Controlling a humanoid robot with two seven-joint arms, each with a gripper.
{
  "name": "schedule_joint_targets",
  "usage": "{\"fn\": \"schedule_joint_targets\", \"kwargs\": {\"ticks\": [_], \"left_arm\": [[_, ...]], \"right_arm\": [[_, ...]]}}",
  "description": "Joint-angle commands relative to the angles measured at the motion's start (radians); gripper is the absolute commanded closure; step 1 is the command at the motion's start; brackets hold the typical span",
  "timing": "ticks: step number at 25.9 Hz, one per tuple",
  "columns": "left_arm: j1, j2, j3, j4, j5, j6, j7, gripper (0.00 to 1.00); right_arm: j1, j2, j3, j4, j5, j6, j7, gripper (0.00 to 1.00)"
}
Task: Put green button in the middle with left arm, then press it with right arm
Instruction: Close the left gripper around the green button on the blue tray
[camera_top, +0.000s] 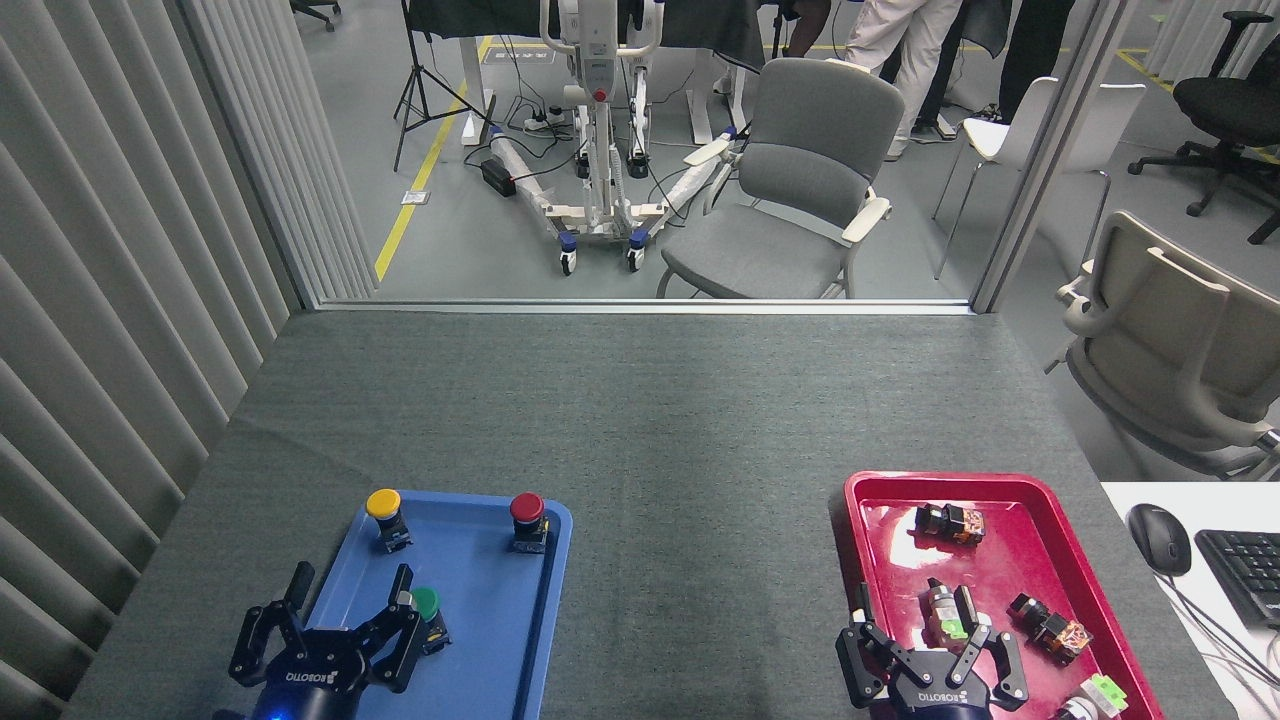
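Progress: early; nothing moved to the middle yet, as judged from the layout. Nearest the camera, left gripper (345, 640) sits over the near end of the blue tray (480, 640), fingers spread, blue light glowing at its base. One finger reaches up just beside the green button (427, 606), which stands upright in the tray; whether finger and button touch cannot be told. No pinch is closed on it. Right gripper (935, 655) hangs over the near end of the red tray (1010, 490), fingers spread, holding nothing; small parts lie in that tray beneath and beyond it.

Further back in the blue tray: yellow button (384, 506) and red button (527, 510), both upright, apart from the green one.

Between the trays, the middle (690, 520) of the grey table is bare. Remaining: grasp, carry, set down, then press with the right arm.

Hidden: both arms cut off by the bottom edge; green button's base partly masked by the finger.
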Motion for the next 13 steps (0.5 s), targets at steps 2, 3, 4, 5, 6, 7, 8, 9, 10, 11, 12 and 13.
{"fn": "schedule_joint_targets", "kwargs": {"ticks": [2,3,4,5,6,7,8,9,10,11,12,13], "left_arm": [[-0.014,0.001,0.000,0.006,0.003,-0.002,0.000,0.00],[-0.011,0.004,0.000,0.003,0.004,-0.008,0.000,0.00],[-0.009,0.004,0.000,0.000,0.004,-0.018,-0.006,0.00],[-0.008,0.004,0.000,0.000,0.004,-0.033,-0.006,0.00],[-0.006,-0.003,0.000,0.000,0.004,-0.045,-0.006,0.00],[-0.005,-0.005,0.000,0.000,0.004,-0.048,0.006,0.00],[-0.003,-0.005,0.000,0.003,0.006,-0.048,0.009,0.00],[-0.003,-0.005,0.000,0.007,0.007,-0.048,0.009,0.00],[-0.005,-0.003,0.000,0.009,0.007,-0.045,0.009,0.00],[-0.005,-0.003,0.001,0.009,0.006,-0.041,0.009,0.00],[-0.006,-0.002,0.001,0.007,0.006,-0.041,0.009,0.00],[-0.012,0.003,0.001,0.007,0.006,-0.041,0.000,0.00]], "right_arm": [[0.000,0.005,0.000,0.000,0.002,0.000,-0.002,0.01],[0.000,0.005,0.000,0.000,0.003,0.002,0.000,0.01],[0.000,0.005,0.002,0.000,0.003,0.002,-0.002,0.01],[0.000,0.005,0.002,0.000,0.003,0.002,-0.002,0.01],[0.000,0.005,0.002,0.000,0.003,0.002,-0.002,0.01],[0.000,0.005,0.002,0.000,0.003,0.002,-0.002,0.01],[0.000,0.005,0.002,0.000,0.003,0.002,-0.002,0.01],[0.000,0.005,0.002,0.000,0.003,0.002,-0.002,0.01],[-0.002,0.005,0.002,0.000,0.003,0.002,-0.002,0.01],[-0.002,0.005,0.002,0.000,0.003,0.002,-0.002,0.01],[-0.002,0.004,0.002,0.000,0.003,0.002,-0.002,0.01],[0.000,0.004,0.000,0.000,0.003,0.002,-0.002,0.01]]}}
